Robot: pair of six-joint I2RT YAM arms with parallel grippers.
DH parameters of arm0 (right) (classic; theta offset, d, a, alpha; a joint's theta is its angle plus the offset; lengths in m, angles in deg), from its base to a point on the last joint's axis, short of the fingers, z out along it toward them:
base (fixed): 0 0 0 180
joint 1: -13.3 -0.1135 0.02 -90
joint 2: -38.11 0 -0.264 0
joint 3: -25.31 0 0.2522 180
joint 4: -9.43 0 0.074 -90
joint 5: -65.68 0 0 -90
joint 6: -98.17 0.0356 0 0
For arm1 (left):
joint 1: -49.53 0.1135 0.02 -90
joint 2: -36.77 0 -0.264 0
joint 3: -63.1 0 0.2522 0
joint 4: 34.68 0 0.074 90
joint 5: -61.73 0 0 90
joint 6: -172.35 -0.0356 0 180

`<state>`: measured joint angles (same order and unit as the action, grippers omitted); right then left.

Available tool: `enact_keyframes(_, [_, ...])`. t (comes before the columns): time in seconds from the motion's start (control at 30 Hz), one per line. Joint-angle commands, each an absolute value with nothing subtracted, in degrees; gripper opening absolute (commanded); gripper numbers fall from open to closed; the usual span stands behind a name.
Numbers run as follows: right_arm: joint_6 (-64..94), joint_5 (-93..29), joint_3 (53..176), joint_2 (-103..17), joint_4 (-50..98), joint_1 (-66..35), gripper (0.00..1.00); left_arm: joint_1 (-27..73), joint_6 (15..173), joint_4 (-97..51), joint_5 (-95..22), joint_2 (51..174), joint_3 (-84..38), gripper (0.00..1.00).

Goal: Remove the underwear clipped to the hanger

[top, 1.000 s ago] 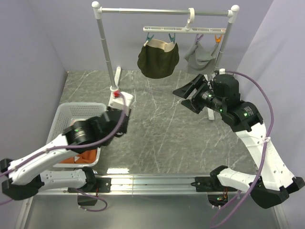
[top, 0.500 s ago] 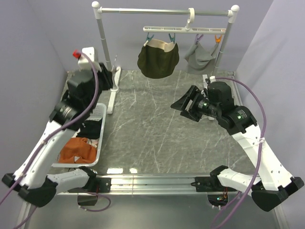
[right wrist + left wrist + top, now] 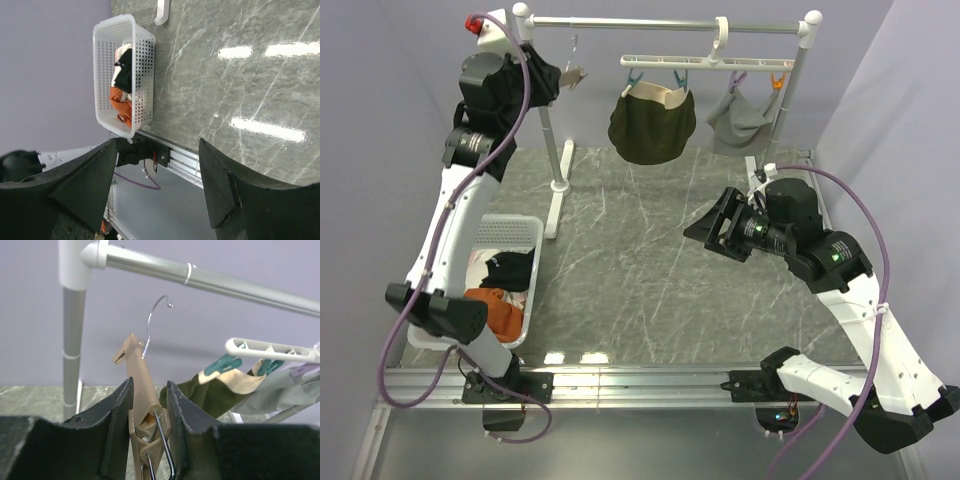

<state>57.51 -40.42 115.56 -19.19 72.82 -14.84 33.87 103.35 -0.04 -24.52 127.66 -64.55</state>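
The dark olive underwear (image 3: 652,125) with a cream waistband and the light grey underwear (image 3: 742,118) hang clipped to the white hanger (image 3: 705,63) on the rail (image 3: 620,22). Both show in the left wrist view, olive (image 3: 210,390) and grey (image 3: 280,395). The black underwear (image 3: 510,270) lies in the basket (image 3: 505,222). My left gripper (image 3: 558,80) is high by the rail's left post, shut on a tan clip (image 3: 142,385) with a wire hook (image 3: 155,315), left of the olive pair. My right gripper (image 3: 715,228) is open and empty over the table's right middle.
The rack's left post (image 3: 548,130) stands just below my left gripper. The white basket (image 3: 127,20) at the left also holds an orange cloth (image 3: 500,310). The rack's right post (image 3: 790,90) is behind my right arm.
My left arm has swung up from beside the basket to the rail's left end. My right gripper has shifted slightly down and toward the table's middle.
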Motion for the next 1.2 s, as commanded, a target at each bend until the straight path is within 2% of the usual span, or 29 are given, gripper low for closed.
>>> enact_keyframes(0.0, [55.4,-42.0,115.4,-18.6,73.5,-14.7,0.73,34.6,105.9,-2.9,-29.0,130.9,-72.3,0.0])
enact_keyframes(0.13, [54.0,-41.6,115.6,-18.4,74.8,-14.6,0.73,34.9,106.4,2.0,-29.4,138.0,-81.6,0.0])
enact_keyframes(0.57, [53.1,-42.3,115.3,-19.3,75.6,-14.6,0.73,37.5,108.4,-6.7,-26.0,139.2,-81.5,0.0])
enact_keyframes(0.73, [53.1,-42.3,115.2,-19.4,75.8,-14.6,0.73,38.8,109.0,-5.7,-26.9,142.8,-88.5,0.0])
enact_keyframes(0.93, [53.2,-42.0,114.7,-19.4,75.7,-14.6,0.73,39.0,110.0,-10.8,-27.8,136.6,-80.5,0.0])
enact_keyframes(1.17, [53.4,-42.6,113.2,-20.1,74.3,-14.8,0.73,39.0,109.6,-17.4,-27.0,124.5,-62.0,0.0])
